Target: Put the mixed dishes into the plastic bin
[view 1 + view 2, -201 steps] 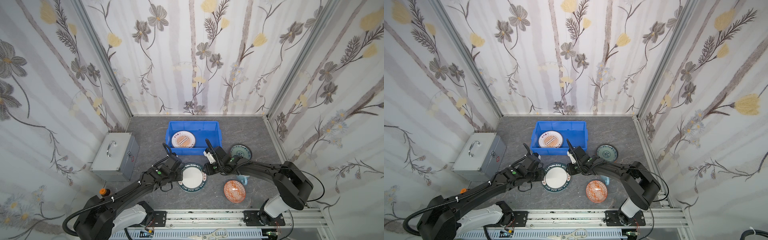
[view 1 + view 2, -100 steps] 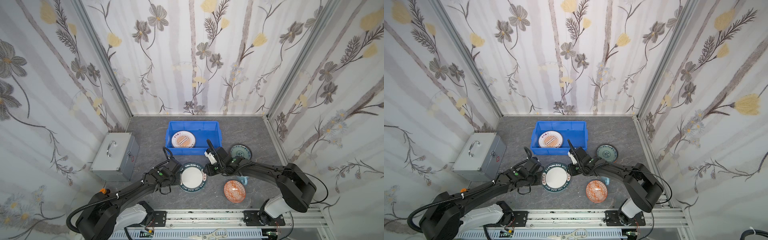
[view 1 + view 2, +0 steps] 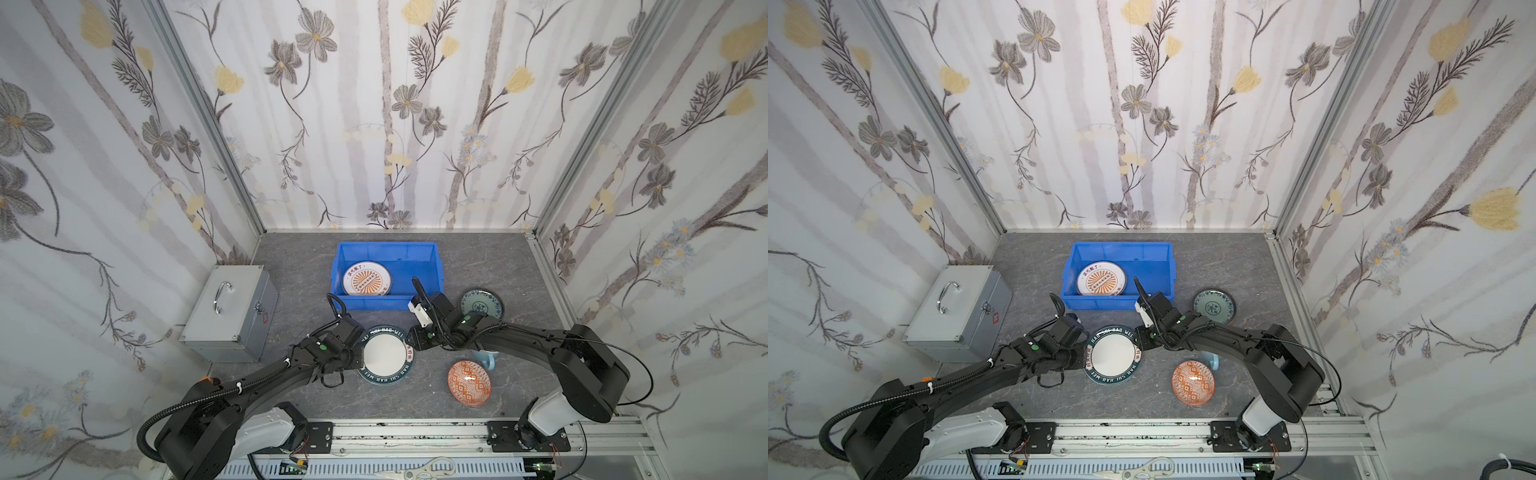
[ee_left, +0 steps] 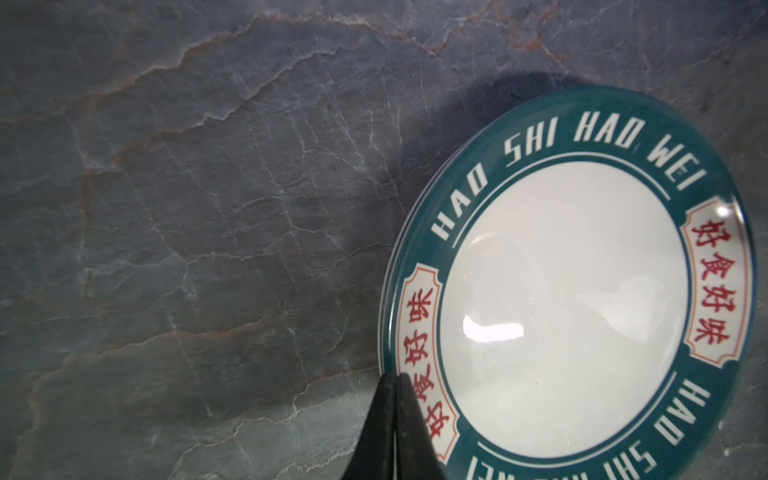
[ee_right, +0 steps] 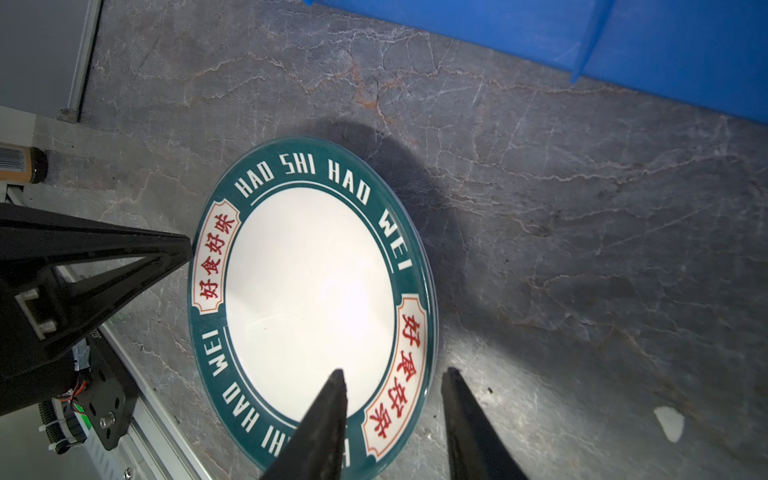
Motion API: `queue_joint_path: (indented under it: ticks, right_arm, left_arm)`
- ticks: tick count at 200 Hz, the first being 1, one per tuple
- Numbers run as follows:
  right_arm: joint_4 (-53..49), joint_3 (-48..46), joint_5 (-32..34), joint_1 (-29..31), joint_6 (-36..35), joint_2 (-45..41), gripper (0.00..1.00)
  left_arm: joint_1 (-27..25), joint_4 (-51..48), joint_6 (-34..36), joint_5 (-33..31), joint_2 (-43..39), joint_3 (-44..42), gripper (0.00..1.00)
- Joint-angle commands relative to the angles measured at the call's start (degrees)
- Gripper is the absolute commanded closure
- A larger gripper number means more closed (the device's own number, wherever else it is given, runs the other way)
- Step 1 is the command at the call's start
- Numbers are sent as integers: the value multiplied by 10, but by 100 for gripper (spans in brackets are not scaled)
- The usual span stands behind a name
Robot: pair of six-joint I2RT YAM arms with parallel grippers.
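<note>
The left end effector (image 4: pixel 394 380) has just closed, empty, tip against the left rim of the green-lettered plate (image 3: pixel 386 353) on the bench (image 3: pixel 291 266), just near of the plastic bin (image 3: pixel 386 245). The right end effector (image 5: pixel 395 372) straddles its right rim, part open: likely braced for pickup.

A grey metal case (image 3: pixel 230 313) (image 3: pixel 959 318) is seen closed on the veined grey tabletop (image 3: pixel 478 266), a curved handle (image 3: pixel 221 296) fixed to its lid. Just beside the case, toward the aluminium rail (image 3: pixel 415 434), an orange-capped bottle (image 3: pixel 210 380) is glimpsed, mostly hidden. Scissors (image 3: pixel 415 471) are laid well apart from the case, beyond that rail.
</note>
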Motion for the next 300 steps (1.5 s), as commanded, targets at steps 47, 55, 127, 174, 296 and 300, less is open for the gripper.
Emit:
queue_joint_path:
  ticks: [47, 55, 127, 174, 296, 300]
  right_arm:
    - [-5, 10, 3, 1, 0, 5, 59]
    - [-6, 11, 2, 0, 0, 8, 59]
    - [-5, 1, 5, 1, 3, 2, 58]
    - [-4, -2, 2, 1, 5, 4, 58]
    - [12, -15, -30, 1, 8, 21, 65]
    - [13, -16, -31, 1, 8, 21, 65]
  left_arm:
    - [1, -5, -7, -7, -30, -7, 82]
    - [1, -3, -6, -4, -26, -7, 83]
    - [1, 23, -5, 17, 10, -5, 89]
    - [1, 23, -4, 20, 15, -1, 90]
    - [1, 34, -6, 27, 30, 1, 92]
    - [1, 35, -5, 26, 31, 1, 92]
